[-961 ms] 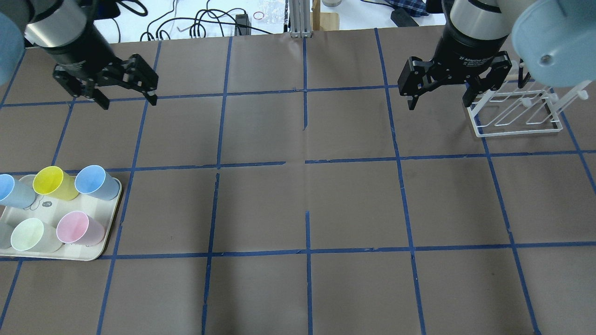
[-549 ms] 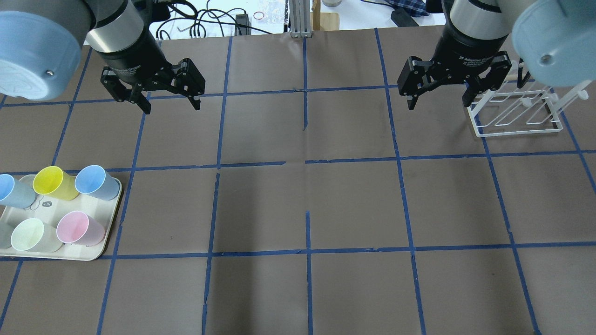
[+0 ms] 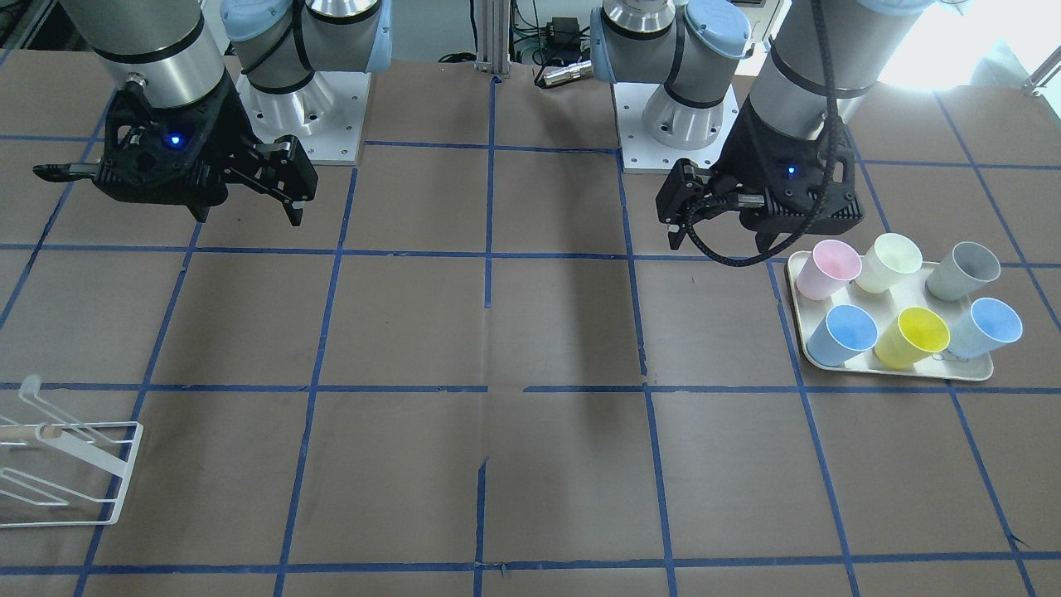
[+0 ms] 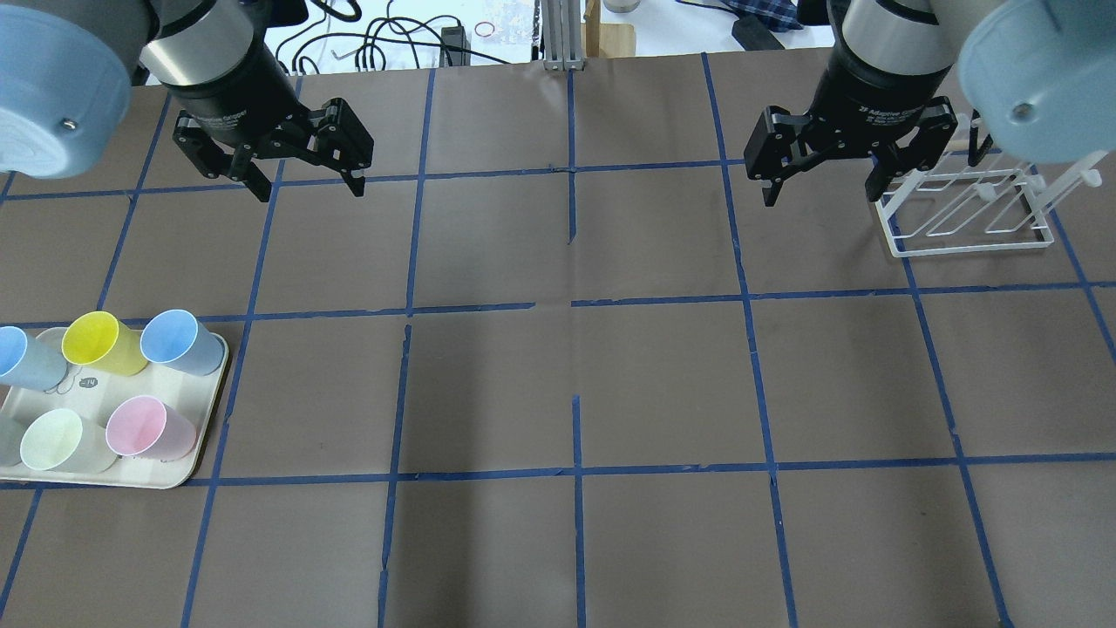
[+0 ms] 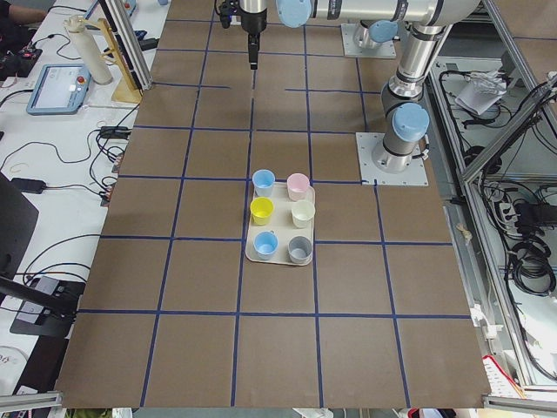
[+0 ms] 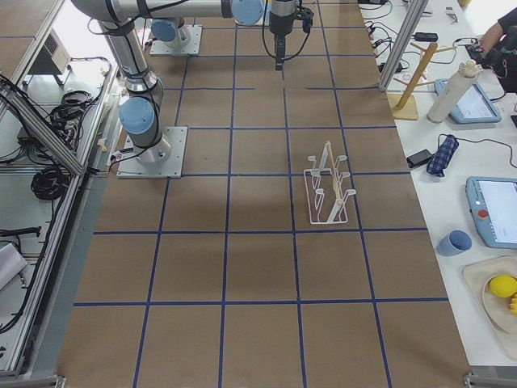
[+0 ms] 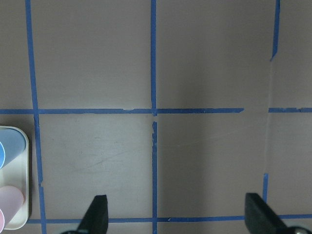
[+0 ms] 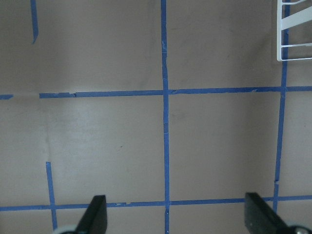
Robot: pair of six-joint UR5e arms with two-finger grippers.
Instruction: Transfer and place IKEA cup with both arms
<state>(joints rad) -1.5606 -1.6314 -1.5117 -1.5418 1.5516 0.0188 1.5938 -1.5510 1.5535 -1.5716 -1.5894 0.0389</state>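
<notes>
Six pastel cups stand on a cream tray point(image 4: 187, 467) at the table's left edge. Two are blue. The paler, icy-blue IKEA cup point(image 3: 986, 327) is at the tray's outer far corner, at the overhead view's left edge point(image 4: 17, 358). The more saturated blue cup point(image 4: 179, 340) stands at the inner far corner. My left gripper point(image 4: 309, 193) is open and empty, high over the far left of the table, well beyond the tray. My right gripper point(image 4: 820, 199) is open and empty, at the far right beside the rack.
A white wire rack point(image 4: 968, 205) stands at the far right, just right of my right gripper. Yellow point(image 4: 96, 340), pink point(image 4: 148, 427), pale green point(image 4: 57, 440) and grey point(image 3: 966, 269) cups share the tray. Brown paper with blue tape lines covers the table.
My left arm swung in from the far left toward the middle, then drifted back a little to the left. Its jaws stayed open. The right arm has not moved.
</notes>
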